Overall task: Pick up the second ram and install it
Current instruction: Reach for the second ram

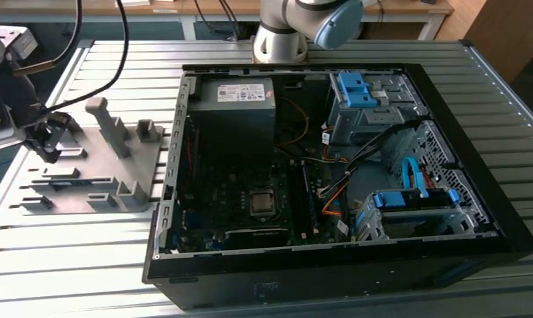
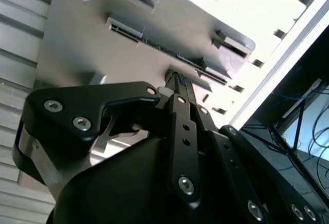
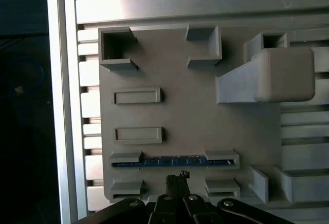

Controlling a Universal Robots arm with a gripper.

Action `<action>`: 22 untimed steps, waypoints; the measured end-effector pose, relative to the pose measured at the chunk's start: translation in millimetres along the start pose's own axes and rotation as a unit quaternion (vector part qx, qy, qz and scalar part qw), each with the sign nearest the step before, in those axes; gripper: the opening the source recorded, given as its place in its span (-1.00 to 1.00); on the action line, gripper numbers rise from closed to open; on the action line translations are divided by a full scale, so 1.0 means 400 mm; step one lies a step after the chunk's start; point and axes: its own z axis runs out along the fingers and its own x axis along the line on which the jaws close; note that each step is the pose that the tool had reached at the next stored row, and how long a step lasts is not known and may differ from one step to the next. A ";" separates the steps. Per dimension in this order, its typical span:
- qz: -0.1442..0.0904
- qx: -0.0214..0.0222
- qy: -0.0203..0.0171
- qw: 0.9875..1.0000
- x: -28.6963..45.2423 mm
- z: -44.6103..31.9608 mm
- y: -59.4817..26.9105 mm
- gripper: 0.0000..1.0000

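- Case [image 1: 337, 265]: open, lying on the slatted table [image 1: 337, 53].
- Holder [image 1: 107, 169]: gray plate beside the case, at the exterior view's left.
- Gripper [image 3: 177, 179]: hangs over the holder. Jaws appear closed together with nothing held. Tips sit above the ram, not around it.
- Ram [image 3: 175, 161]: stands on edge in a holder slot. Judged light, stiff and fragile. Take it by the flat faces near mid-length.
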 end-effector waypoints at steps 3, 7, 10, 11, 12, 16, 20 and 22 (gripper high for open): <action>0.000 0.000 0.000 1.000 0.002 0.013 0.000 -0.80; 0.000 0.000 0.000 1.000 0.001 0.032 0.000 -0.80; 0.000 0.000 0.000 1.000 0.001 0.045 0.000 -0.80; 0.000 0.000 0.000 1.000 0.001 0.050 0.000 -0.80; 0.000 0.000 0.000 1.000 0.001 0.055 0.000 -0.80; 0.000 0.000 0.000 1.000 0.000 0.073 0.000 -0.80; 0.000 0.000 0.000 1.000 0.000 0.091 0.000 -0.80; 0.000 0.000 0.000 1.000 -0.001 0.100 0.000 -0.80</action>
